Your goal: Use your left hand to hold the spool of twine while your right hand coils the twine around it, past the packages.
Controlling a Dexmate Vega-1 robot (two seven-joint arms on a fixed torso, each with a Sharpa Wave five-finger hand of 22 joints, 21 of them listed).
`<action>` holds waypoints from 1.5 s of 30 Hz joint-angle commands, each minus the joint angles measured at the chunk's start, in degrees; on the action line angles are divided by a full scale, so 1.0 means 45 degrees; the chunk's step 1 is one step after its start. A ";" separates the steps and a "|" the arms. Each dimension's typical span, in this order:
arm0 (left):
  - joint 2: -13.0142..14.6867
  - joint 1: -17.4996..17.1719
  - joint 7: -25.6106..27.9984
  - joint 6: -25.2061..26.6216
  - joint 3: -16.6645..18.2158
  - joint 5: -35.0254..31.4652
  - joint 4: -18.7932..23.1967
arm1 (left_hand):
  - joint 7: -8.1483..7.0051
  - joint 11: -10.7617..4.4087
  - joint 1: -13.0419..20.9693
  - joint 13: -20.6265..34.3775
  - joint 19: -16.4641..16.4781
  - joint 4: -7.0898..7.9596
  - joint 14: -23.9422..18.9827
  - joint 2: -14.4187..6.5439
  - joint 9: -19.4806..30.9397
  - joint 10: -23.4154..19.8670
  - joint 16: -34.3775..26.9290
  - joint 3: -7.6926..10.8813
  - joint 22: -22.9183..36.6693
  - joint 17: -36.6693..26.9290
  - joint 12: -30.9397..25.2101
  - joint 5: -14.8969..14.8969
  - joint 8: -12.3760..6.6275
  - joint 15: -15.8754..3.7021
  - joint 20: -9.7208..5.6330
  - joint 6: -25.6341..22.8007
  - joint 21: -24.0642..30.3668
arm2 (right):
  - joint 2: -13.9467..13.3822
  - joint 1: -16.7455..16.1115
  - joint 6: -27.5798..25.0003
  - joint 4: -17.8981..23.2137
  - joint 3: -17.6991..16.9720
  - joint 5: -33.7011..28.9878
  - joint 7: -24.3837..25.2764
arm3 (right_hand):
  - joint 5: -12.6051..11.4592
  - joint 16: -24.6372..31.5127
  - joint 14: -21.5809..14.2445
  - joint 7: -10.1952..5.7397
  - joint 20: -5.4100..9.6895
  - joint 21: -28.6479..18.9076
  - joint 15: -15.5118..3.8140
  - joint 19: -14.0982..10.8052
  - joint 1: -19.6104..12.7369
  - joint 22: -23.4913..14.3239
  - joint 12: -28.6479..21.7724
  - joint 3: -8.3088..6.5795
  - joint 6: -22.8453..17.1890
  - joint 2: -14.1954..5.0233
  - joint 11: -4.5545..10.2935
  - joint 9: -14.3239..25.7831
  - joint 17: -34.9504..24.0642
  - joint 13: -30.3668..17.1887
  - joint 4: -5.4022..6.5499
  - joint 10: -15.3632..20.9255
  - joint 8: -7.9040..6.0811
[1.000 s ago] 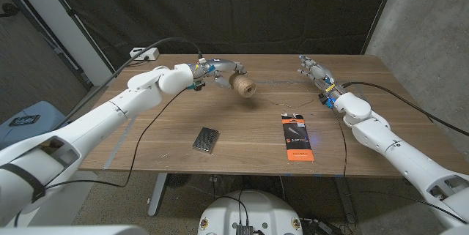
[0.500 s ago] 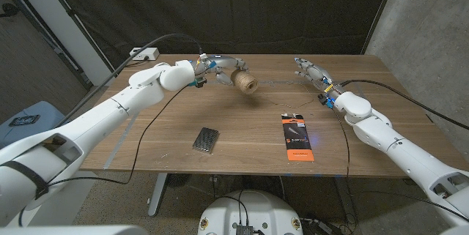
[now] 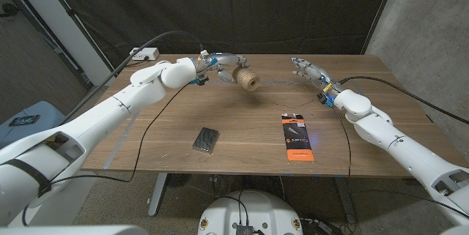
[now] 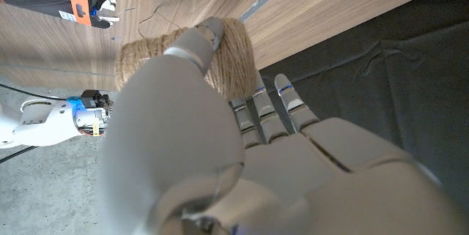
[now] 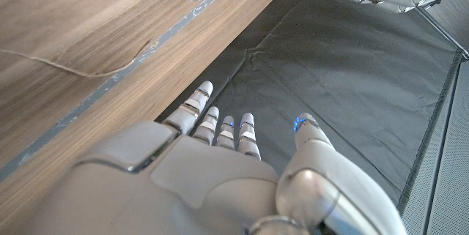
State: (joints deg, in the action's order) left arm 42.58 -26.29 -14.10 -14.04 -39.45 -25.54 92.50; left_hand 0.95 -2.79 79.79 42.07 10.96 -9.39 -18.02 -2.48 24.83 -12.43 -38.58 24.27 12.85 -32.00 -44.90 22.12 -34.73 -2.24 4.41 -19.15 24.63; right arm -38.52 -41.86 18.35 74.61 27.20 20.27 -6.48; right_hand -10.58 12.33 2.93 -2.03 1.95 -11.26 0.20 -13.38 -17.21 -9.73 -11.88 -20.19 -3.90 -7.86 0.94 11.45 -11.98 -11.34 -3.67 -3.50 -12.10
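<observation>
Even overhead light, soft shadows, sharp head view, wrist foregrounds perhaps slightly blurred

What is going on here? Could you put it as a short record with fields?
Left hand: holds the spool of twine above the table
Right hand: fingers extended, holding nothing visible
Twine: a loose strand lies on the wood
Packages: orange-and-black package and small dark packet, both flat on the table
Coiling: not seen under way
</observation>
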 commanded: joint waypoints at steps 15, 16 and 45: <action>-0.0222 0.0315 -0.0063 0.0148 -0.0068 0.0145 0.0017 | 0.0193 -0.0051 -0.0222 0.0584 -0.0026 0.0079 -0.0116 -0.0382 0.0079 -0.0644 -0.0006 0.0119 0.0018 -0.0090 0.0047 0.0124 -0.0160 -0.0028 0.0076 -0.0210 0.0067 | -0.0397 -0.0109 -0.0324 0.0714 0.0126 -0.0479 0.0032 | 0.0042 0.0133 -0.0319 0.0035 0.0010 -0.0110 -0.0140 -0.0295 -0.0443 -0.0039 -0.0229 -0.0099 -0.0433 0.0058 -0.0084 0.0040 0.0057 -0.0051 -0.0400 0.0597 -0.0117; -0.0230 0.0308 -0.0039 0.0162 -0.0067 0.0145 0.0023 | 0.0191 -0.0036 -0.0219 0.0585 -0.0024 0.0075 -0.0120 -0.0381 0.0075 -0.0647 -0.0002 0.0123 0.0018 -0.0086 0.0048 0.0128 -0.0159 -0.0025 0.0077 -0.0211 0.0070 | -0.0436 -0.0138 -0.0404 0.0805 0.0128 -0.0516 0.0071 | 0.0044 0.0139 -0.0343 0.0036 0.0013 -0.0113 -0.0129 -0.0309 -0.0461 -0.0039 -0.0237 -0.0105 -0.0434 0.0056 -0.0083 0.0040 0.0060 -0.0053 -0.0416 0.0626 -0.0115; -0.0584 0.0594 0.0189 0.0332 -0.0220 0.0255 -0.0247 | 0.0167 -0.0029 -0.0294 0.0618 -0.0067 0.0082 -0.0122 -0.0397 0.0047 -0.0693 0.0053 0.0124 0.0002 -0.0078 0.0122 0.0202 -0.0186 -0.0016 0.0063 -0.0212 0.0101 | -0.1120 -0.0686 -0.1810 0.2614 0.0149 -0.1660 0.1192 | 0.0041 0.0365 -0.1337 0.0187 0.0340 -0.0289 -0.0431 -0.1259 -0.1199 -0.0055 -0.0527 -0.0214 -0.1104 0.0160 -0.0356 0.0051 0.0099 -0.0207 -0.1084 0.1780 -0.0233</action>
State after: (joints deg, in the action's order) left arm 40.52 -24.39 -13.58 -12.53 -40.08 -24.43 92.15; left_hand 0.95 -2.89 79.68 42.11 10.75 -9.40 -18.02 -2.37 24.83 -12.94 -38.53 24.28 12.77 -32.28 -43.98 22.69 -34.76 -2.23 4.62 -19.15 24.63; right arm -42.86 -43.89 12.13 83.63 28.04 15.14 -4.00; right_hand -10.35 13.66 -2.37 -1.21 2.34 -12.15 -1.71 -18.30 -21.66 -9.73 -13.87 -21.04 -7.99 -7.34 -0.59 11.61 -11.45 -12.14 -8.01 3.55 -12.76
